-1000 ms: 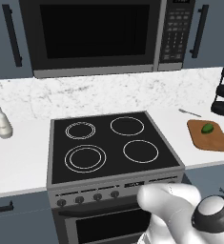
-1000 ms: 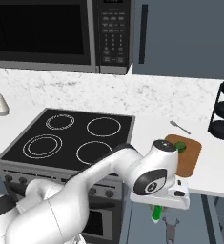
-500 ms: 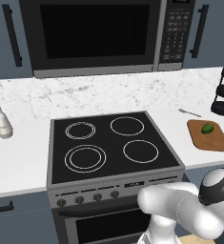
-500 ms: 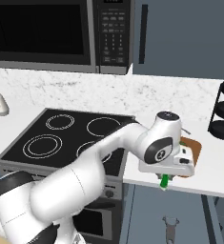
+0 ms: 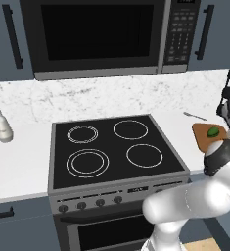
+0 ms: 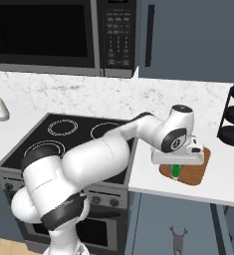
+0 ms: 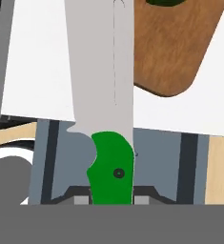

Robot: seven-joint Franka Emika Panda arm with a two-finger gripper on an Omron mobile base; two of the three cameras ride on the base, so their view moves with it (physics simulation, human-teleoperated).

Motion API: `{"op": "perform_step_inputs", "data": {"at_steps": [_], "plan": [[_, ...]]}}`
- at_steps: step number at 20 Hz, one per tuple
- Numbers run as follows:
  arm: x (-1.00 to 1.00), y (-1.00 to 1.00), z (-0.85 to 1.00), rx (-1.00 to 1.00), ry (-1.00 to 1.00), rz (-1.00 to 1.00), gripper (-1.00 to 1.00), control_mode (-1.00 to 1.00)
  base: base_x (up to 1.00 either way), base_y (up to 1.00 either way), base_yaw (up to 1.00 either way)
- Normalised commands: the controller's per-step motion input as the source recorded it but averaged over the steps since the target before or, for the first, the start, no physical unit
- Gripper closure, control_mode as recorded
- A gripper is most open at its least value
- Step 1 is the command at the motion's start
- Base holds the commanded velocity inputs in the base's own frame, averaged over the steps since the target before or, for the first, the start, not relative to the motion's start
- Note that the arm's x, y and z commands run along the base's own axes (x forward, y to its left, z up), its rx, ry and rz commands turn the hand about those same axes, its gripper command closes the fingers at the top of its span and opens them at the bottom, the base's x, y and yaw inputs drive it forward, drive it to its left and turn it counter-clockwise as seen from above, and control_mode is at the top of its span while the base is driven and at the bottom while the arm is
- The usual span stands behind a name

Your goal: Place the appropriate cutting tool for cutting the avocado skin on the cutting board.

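You have a glossy white arm [image 6: 103,154] of rounded, bulbous links, with dark grey bands at the joints, a round dark cap on the wrist, and a flat white hand block.

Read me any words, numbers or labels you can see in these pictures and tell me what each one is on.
No text is legible.
Black microwave control panel: rows of pale key markings, too small and blurred to read.
Black stove's front control strip: faint marks, unreadable.
Green-handled knife, brown wooden cutting board: no lettering.
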Motion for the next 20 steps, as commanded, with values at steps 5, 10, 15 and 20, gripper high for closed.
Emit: {"op": "perform_step_inputs", "data": {"at_steps": [5,10,15,20], "plan": [[0.62,-0.06,-0.41,0.00,0.00,0.19,1.00,-1.00,0.00,0.00,0.00],[0.48,-0.01,-0.56,0.00,0.00,0.13,1.00,-1.00,0.00,0.00,0.00],[0.55,-0.17,-0.26,0.00,0.00,0.06,1.00,-1.00,0.00,0.00,0.00],[0.59,-0.26,-0.16,0.00,0.07,0.01,1.00,-1.00,0.00,0.00,0.00]]}}
